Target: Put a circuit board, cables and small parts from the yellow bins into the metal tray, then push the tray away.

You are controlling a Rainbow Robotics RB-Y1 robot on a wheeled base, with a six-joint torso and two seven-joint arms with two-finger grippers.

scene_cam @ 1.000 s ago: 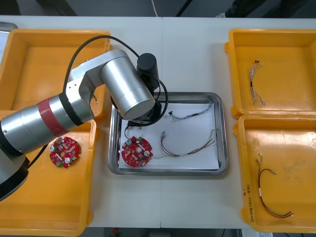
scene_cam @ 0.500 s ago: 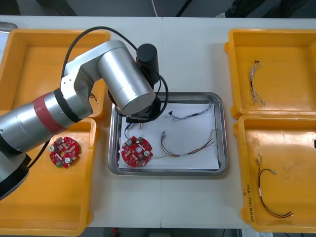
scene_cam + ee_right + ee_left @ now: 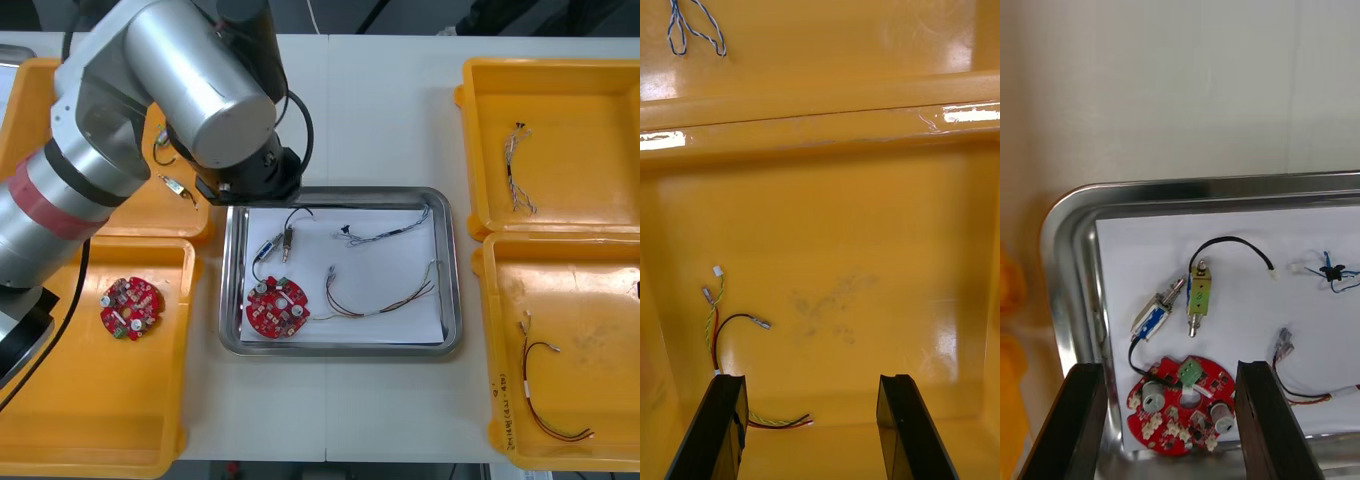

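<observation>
Now the metal tray [image 3: 340, 349] sits in the middle of the worktop [image 3: 380, 110], between the yellow bins [image 3: 90, 400]. Its long side goes from left to right. Inside it lie a round red board [image 3: 277, 308] in the near left corner and two small metal parts [image 3: 277, 244] just beyond the board. A blue and white cable [image 3: 390, 230] lies farther back, and a red and yellow cable [image 3: 385, 300] lies near the middle.

It looks full, so I think the push is the next job. The tray must go straight away from the robot, across its short side.

The left pincer [image 3: 1169, 366] is the nearer one. It hangs above the tray's left end, wide open and holding nothing, with the board and the small parts under it. The big left arm [image 3: 180, 70] reaches over the tray's far left corner. To push, that pincer would need to get to the near rim first.

The right pincer [image 3: 812, 379] is well apart and open too. It is high above the right near bin [image 3: 600, 300], with a loose cable [image 3: 715, 330] below.
</observation>
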